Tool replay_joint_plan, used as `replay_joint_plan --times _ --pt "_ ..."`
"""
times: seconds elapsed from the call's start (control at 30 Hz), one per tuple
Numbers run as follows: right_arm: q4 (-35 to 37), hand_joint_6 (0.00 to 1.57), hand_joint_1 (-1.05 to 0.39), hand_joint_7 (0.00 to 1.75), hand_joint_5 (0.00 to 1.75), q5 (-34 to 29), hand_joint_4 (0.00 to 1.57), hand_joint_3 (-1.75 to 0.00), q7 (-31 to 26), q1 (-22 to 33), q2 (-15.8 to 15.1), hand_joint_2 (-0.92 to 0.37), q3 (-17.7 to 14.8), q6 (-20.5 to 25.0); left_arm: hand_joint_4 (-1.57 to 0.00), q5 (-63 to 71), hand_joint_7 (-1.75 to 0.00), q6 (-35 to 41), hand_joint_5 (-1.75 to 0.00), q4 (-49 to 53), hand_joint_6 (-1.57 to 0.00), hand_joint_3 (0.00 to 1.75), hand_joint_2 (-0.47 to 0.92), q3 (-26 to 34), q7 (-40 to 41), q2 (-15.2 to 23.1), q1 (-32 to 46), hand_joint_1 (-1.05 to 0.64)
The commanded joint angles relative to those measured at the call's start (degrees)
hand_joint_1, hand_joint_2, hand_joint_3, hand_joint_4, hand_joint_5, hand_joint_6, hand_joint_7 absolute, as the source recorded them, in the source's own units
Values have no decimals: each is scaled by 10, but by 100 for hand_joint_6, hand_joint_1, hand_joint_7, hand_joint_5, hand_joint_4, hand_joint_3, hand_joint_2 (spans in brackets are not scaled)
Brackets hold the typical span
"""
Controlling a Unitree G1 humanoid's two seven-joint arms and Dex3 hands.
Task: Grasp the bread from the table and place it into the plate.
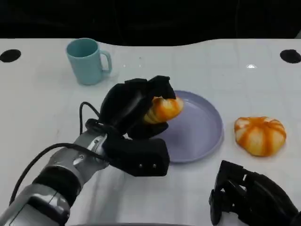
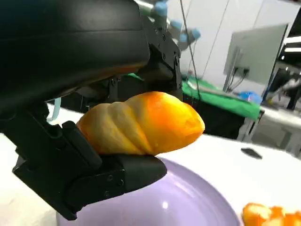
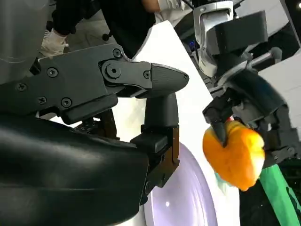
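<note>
The white surface (image 1: 42,108) carries everything here, with a black strip beyond its far edge. Next in size is the silver left forearm (image 1: 61,176), reaching up from the lower left, a black cable looping beside it. Its left hand (image 1: 134,110) hangs over the near-left rim of the purple plate (image 1: 200,129), which lies flat in the middle of the surface. The right hand (image 1: 249,195) sits at the lower right, above the surface and apart from the plate; its fingers (image 3: 155,80) are closed together with nothing between them.

An orange-and-white round bun (image 1: 260,135) lies on the surface just right of the plate, not touching it. A light blue mug (image 1: 87,61) stands upright at the far left, handle turned to the right, well apart from the plate.

The bread (image 1: 162,109) is held in the air above the plate's left part, pinched between the left hand's fingers (image 2: 117,176) from above and below. It is a round bun held edge-on; its width runs roughly left to right across the plate, with the browner end pointing right, out of the hand, toward the plate's middle.
</note>
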Motion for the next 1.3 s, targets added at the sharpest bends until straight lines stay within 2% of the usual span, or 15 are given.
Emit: replay_joint_plan --times 0.03,0.07,0.1,0.13,0.17,0.2,0.27,0.33,0.47,0.57,0.83,1.0,1.13,1.23,1.3 --pt "-8 41 -54 167 175 -1 60 -44 -1 0 -1 -92 2 -5 -91 7 -168 18 -175 25 -68 110 43 -15 -14 -7 -36 -27" --pt "-10 41 -54 167 175 0 60 -44 0 0 -1 -92 3 -4 -85 7 -142 22 -175 27 -73 101 50 -16 -21 -8 -39 -27" --pt "-9 41 -53 167 175 2 60 -44 3 1 0 -92 3 -7 -83 2 -131 24 -175 28 -76 96 53 -16 -40 -9 -43 -27" --pt "-9 41 -53 166 175 2 60 -45 5 1 0 -92 3 -9 -78 -2 -107 24 -165 29 -78 84 59 -16 -62 -8 -46 -27" --pt "-10 41 -53 166 175 1 60 -45 5 1 0 -92 4 -10 -73 -4 -69 24 -145 29 -78 64 69 -18 -83 -6 -50 -27" --pt "-10 41 -53 166 175 0 60 -46 5 2 0 -92 5 -10 -71 -3 -48 26 -133 27 -79 50 77 -23 -106 -2 -54 -29" --pt "-11 41 -53 167 175 -1 60 -46 5 3 0 -92 6 -8 -58 2 -16 30 -100 21 -68 34 89 -30 -134 3 -58 -33" --pt "-16 41 -54 167 175 1 60 -46 3 4 -1 -92 8 -1 -49 5 -6 34 -84 12 -59 33 91 -35 -156 9 -58 -36" --pt "-23 42 -55 167 175 1 61 -45 3 10 -4 -92 7 -4 -38 6 0 46 -55 -1 -44 34 92 -43 -185 10 -53 -47" --pt "-27 42 -55 167 175 6 61 -43 4 11 -6 -92 4 1 -28 8 0 58 -44 -13 -36 40 92 -51 -213 13 -48 -58" --pt "-32 40 -54 165 175 17 59 -44 13 15 -7 -92 0 4 -8 11 0 72 -32 -79 -23 58 92 -59 -266 40 -20 -87" --pt "-35 41 -55 164 175 17 59 -41 11 16 -7 -92 0 5 -7 6 0 78 -32 -124 -23 59 92 -52 -281 60 -2 -88" --pt "-40 41 -54 163 175 17 58 -41 8 20 -5 -92 1 6 -14 -106 -3 15 -37 -154 -28 53 92 14 -325 78 50 -82" --pt "-44 43 -54 161 175 21 58 -41 6 21 -4 -92 1 13 -35 -202 -9 -35 -50 -151 -44 45 92 65 -351 66 94 -75" --pt "-48 43 -53 161 175 23 58 -41 6 22 -4 -92 0 17 -43 -259 -12 -60 -73 -145 -59 38 92 92 -377 55 117 -69"
